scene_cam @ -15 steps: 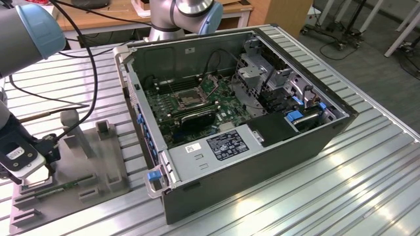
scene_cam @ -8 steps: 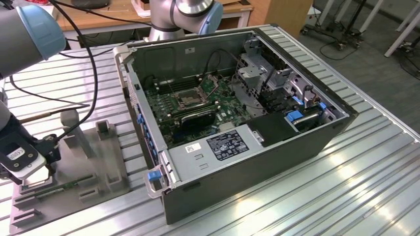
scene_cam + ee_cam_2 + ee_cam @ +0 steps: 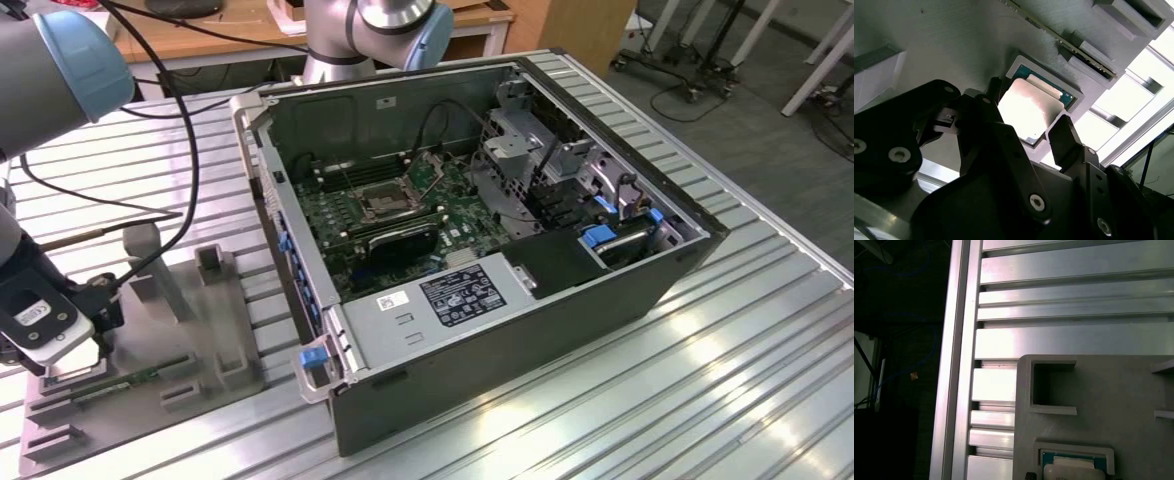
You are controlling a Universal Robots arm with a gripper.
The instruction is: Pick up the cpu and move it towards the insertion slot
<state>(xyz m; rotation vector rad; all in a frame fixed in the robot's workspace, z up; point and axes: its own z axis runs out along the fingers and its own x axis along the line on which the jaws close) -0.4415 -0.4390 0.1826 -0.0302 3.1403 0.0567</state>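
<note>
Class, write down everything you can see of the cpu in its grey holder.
The cpu is a thin, flat, square chip. Its top is pale, shiny metal, and a narrow green board edge shows around it. It lies flat in a square recess with a raised rim in the grey holder, which rests on the slatted metal table. The black hand sits close over it. Whether the hand touches it cannot be told.

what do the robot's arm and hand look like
The arm is made of thick silver-grey tubes with light blue caps at the joints, and black cables trail beside it. A white block sits near the wrist. The hand is black and angular, with silver screw heads.
</note>
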